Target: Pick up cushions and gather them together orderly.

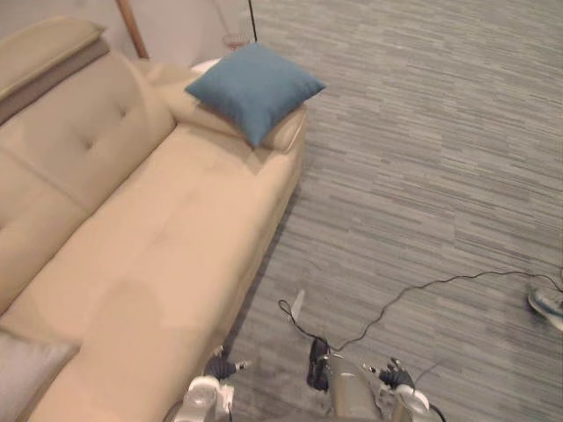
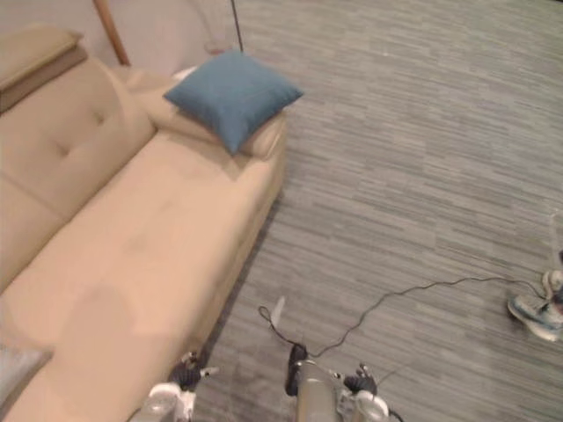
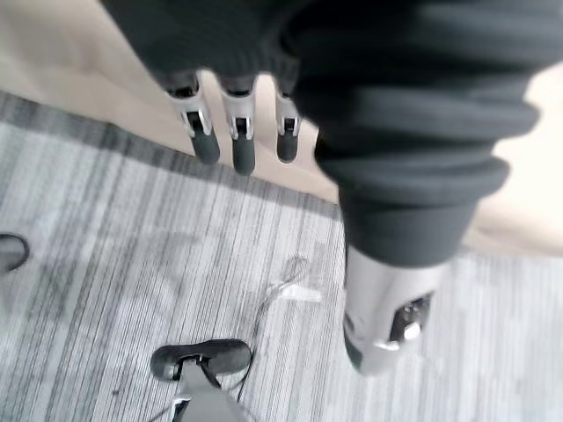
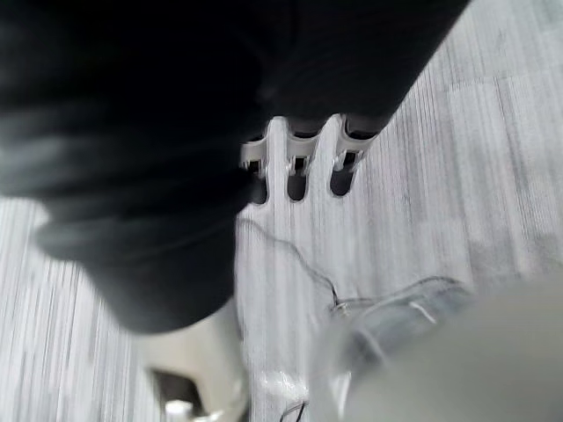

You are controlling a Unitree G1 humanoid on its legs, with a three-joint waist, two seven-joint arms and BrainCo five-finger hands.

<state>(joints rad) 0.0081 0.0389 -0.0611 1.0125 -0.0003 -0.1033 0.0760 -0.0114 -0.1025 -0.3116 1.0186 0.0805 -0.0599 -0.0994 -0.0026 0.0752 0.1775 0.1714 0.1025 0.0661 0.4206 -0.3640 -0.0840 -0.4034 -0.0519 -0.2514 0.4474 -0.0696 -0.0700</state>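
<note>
Square blue fabric cushion (image 1: pixel 253 88) resting on the far armrest of the beige upholstered sofa (image 1: pixel 176 237), well apart from left hand (image 3: pixel 239 132) and right hand (image 4: pixel 299 163), both slack-fingered and empty; a glancing reach may tip it onto the grey carpet (image 1: pixel 422 176).

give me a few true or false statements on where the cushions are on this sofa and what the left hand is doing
1. The blue square fabric cushion rests on the armrest at the far end of the beige upholstered sofa. True.
2. The left hand grips the blue cushion. False: its fingers are straight and hold nothing.
3. The grey fabric cushion is stacked on the blue one. False: it lies at the sofa's near end, well apart from it.
4. A person's shoe stands on the grey striped carpet at the robot's right. True.
</note>
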